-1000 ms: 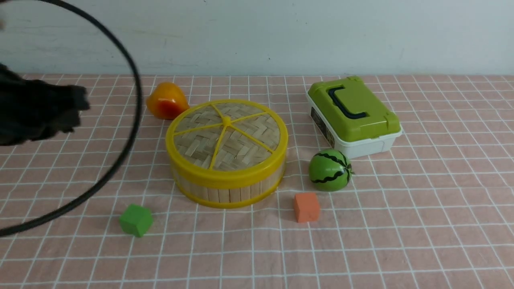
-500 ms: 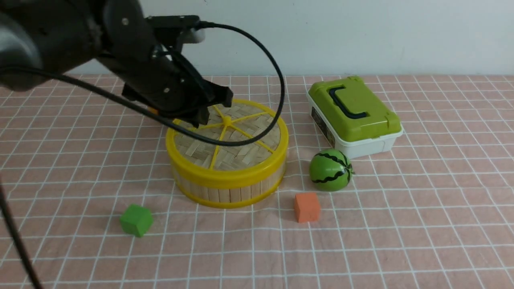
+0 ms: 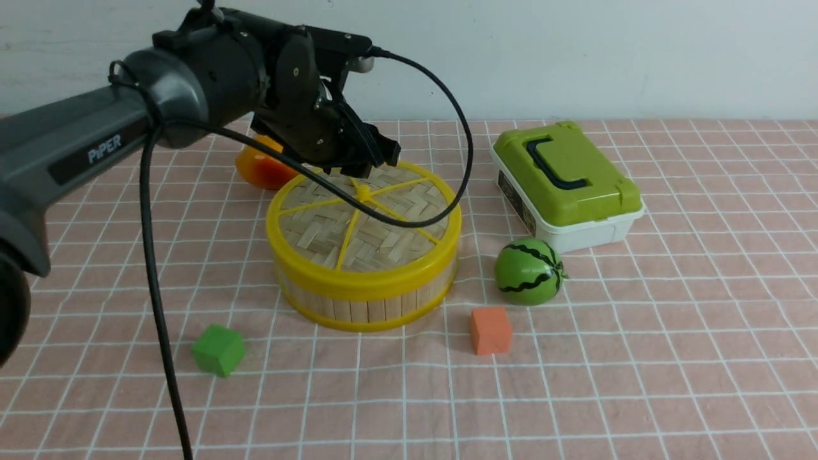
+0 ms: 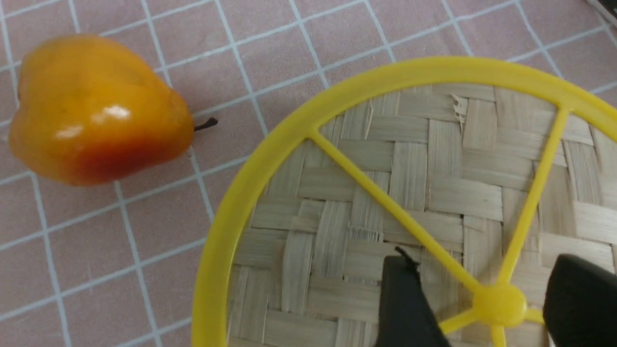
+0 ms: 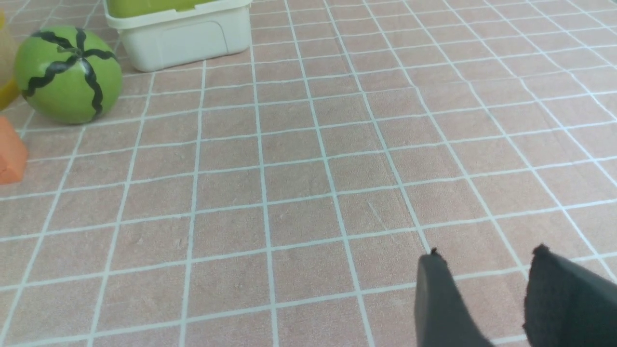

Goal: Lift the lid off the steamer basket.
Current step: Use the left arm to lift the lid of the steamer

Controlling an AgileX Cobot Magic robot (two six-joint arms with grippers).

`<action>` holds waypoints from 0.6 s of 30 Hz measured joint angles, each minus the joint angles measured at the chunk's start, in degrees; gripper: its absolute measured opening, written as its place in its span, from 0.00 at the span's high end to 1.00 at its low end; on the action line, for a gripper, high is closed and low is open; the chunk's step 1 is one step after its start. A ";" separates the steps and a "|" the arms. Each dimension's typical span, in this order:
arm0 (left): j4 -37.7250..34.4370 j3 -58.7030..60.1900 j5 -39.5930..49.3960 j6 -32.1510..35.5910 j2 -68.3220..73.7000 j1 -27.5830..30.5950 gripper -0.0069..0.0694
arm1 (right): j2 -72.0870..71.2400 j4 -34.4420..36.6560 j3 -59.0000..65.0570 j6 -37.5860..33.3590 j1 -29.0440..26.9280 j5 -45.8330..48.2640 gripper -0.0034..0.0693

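The lid (image 3: pixel 383 236), woven bamboo with a yellow rim and spokes, sits closed on the steamer basket (image 3: pixel 364 308) at the table's middle. My left gripper (image 3: pixel 358 169) hangs over the middle of the lid. In the left wrist view the lid (image 4: pixel 409 159) fills much of the frame. There the left gripper (image 4: pixel 484 262) is open, with one black finger on each side of the yellow centre knob (image 4: pixel 499 304) and a gap on both sides. My right gripper (image 5: pixel 487 254) is open and empty above bare cloth, out of the front view.
An orange pear (image 3: pixel 259 169) lies behind the basket to the left. A white box with a green lid (image 3: pixel 565 182) stands at the right. A toy watermelon (image 3: pixel 529 271), an orange cube (image 3: pixel 491 329) and a green cube (image 3: pixel 218 349) lie in front. The arm's black cable (image 3: pixel 153 281) hangs at left.
My left arm has swung in from the left edge to over the lid. Its open fingers have moved from the lid's left part to the centre knob. The lid has not moved.
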 joint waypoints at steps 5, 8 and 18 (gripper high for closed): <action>0.19 -0.08 -0.75 2.70 1.45 -1.41 0.40 | 0.00 0.00 0.00 0.00 0.00 0.00 0.62; 1.11 -0.08 -0.76 3.39 2.20 -2.21 0.40 | 0.00 0.00 0.00 0.00 0.00 0.00 0.62; 3.48 -0.30 0.05 3.54 3.53 -2.66 0.46 | 0.00 0.00 0.00 0.00 0.00 0.00 0.62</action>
